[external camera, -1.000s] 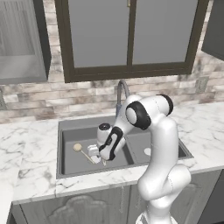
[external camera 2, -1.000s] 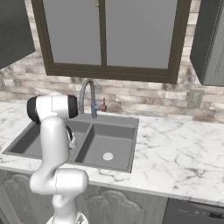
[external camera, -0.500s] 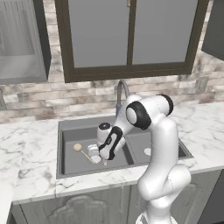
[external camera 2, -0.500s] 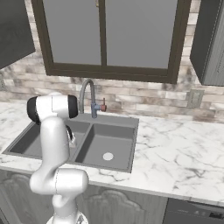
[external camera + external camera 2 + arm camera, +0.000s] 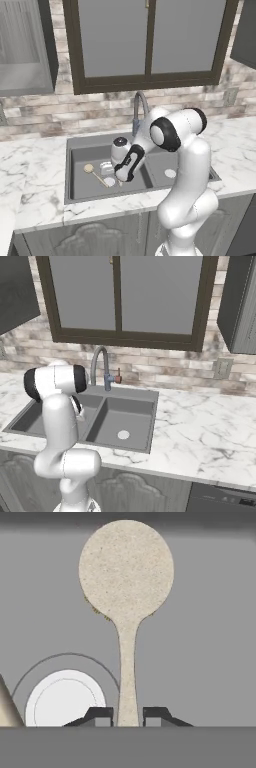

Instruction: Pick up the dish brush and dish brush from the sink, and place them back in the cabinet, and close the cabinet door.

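The jaws (image 5: pixel 127 714) are open around the thin handle of one dish brush (image 5: pixel 126 587). The brush points straight away from them, round head at the far end. It lies low in the left basin of the sink (image 5: pixel 75 165), beside a white drain disc (image 5: pixel 64 698). Another brush (image 5: pixel 95 173), I think, lies in that basin too.

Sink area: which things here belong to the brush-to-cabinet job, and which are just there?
Job:
- dish brush, handle between the gripper fingers
- sink
- cabinet, upper left

Just there:
- tap
- white drain disc
- window
- marble counter
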Controlling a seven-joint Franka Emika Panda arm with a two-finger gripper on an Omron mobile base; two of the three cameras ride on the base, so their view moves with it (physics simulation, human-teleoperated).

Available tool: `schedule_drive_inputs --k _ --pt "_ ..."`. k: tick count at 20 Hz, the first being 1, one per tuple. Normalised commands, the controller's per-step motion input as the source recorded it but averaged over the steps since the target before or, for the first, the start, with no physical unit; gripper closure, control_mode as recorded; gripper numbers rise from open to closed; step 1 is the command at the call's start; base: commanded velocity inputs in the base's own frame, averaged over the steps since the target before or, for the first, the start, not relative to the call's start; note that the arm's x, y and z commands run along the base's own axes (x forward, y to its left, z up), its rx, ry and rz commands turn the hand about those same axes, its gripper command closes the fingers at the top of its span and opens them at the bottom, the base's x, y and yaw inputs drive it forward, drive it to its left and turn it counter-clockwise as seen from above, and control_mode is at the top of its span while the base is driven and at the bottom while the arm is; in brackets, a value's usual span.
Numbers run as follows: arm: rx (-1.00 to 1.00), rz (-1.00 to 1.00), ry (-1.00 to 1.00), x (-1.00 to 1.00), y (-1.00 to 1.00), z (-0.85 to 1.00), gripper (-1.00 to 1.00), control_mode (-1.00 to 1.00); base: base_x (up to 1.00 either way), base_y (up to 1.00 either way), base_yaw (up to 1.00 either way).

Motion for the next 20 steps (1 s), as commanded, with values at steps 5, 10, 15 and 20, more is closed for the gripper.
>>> schedule_drive_inputs --k 5,10,15,20 --pt "0.00 0.00 -0.07 -0.26 0.00 0.68 1.00 -1.00 0.00 0.00 0.00" --pt "0.00 0.00 -0.05 -0.19 0.00 0.69 1.00 -1.00 0.00 0.00 0.00" --pt "0.00 0.00 0.00 -0.16 0.00 0.82 1.00 -1.00 0.00 0.00 0.00" --pt "0.00 0.00 0.00 -0.02 0.00 0.85 1.00 -1.00 0.00 0.00 0.00"
